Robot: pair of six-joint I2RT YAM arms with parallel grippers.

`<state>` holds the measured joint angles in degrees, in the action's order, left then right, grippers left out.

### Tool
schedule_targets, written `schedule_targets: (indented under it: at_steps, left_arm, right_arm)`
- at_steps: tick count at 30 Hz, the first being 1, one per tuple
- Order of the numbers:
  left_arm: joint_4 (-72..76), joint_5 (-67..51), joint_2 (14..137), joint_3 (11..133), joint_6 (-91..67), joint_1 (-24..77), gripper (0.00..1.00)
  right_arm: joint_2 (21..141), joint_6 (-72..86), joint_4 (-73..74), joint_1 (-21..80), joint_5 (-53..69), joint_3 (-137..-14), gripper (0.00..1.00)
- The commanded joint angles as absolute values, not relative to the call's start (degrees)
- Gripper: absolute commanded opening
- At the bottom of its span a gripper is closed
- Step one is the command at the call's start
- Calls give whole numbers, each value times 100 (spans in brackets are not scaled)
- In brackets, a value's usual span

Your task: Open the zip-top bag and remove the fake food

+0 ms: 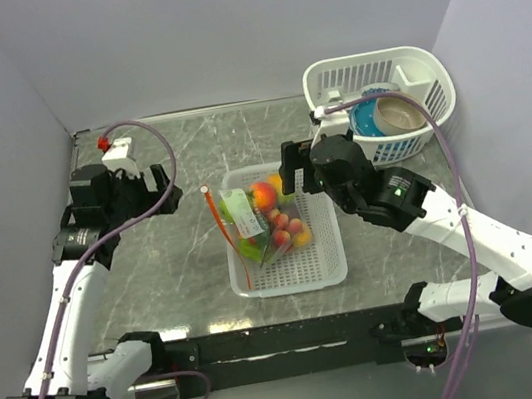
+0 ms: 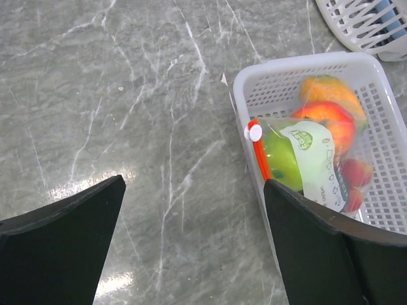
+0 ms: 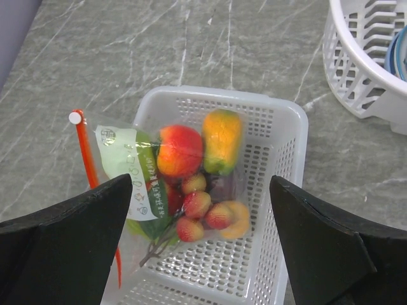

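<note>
From the top camera, the bag (image 1: 249, 217) is lying in a white tray (image 1: 323, 271) at the middle of the table (image 1: 175, 264), with the food (image 1: 266, 196) sitting inside it and its orange strip (image 1: 216, 217) running along the tray's left edge. The left claw (image 1: 171, 187) is hanging over bare table left of the tray, and the right claw (image 1: 287, 171) is hanging at the tray's upper right corner; neither is touching the bag. A white basket (image 1: 427, 63) at the upper right is holding bowls (image 1: 389, 114). In the left wrist view, the left claw (image 2: 194, 190) is standing wide apart and gripping nothing, with the table (image 2: 127, 95) showing between its fingers; the tray (image 2: 254, 82) is filling the right side, and the bag (image 2: 311, 159), strip (image 2: 259, 155) and food (image 2: 331, 121) are lying in it. The basket (image 2: 362, 25) is showing at the upper right corner. In the right wrist view, the right claw (image 3: 201, 184) is also spread wide and empty, hovering above the tray (image 3: 280, 190). The bag (image 3: 124, 159) is lying at the frame's centre left, the food (image 3: 181, 149) showing through it, the strip (image 3: 89, 152) overhanging the tray's left rim. The basket (image 3: 356, 63) is sitting at the upper right.
</note>
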<state>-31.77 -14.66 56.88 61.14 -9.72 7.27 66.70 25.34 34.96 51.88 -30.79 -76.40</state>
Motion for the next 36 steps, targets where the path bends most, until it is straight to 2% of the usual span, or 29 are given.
schedule_targets:
  at_steps: [1,13,18,23,27,33,36]
  left_arm:
    - [-2892,-1520,5669,6003,-940,721,99]
    - [-2180,-2574,5748,5406,-1177,721,99]
    - [-1908,-2812,6072,5326,-1248,721,99]
    - [-1749,-3680,6363,5204,-1274,790,99]
    - [-1591,-3717,6547,5019,-1213,975,98]
    - [-1459,-3858,6846,5018,-1213,1239,94]
    - [-1433,-3893,7074,5150,-1134,1283,84]
  right_arm:
    - [6311,2435,3445,5203,-3357,-7532,98]
    - [5871,2479,3393,5203,-3533,-7075,97]
    - [5713,2522,3349,5194,-3489,-6882,97]
    - [5678,2584,3401,5203,-3507,-6847,97]
    - [5634,2610,3384,5203,-3542,-6785,97]
    - [5651,2672,3401,5194,-3586,-6706,97]
    - [5660,2716,3419,5203,-3595,-6706,97]
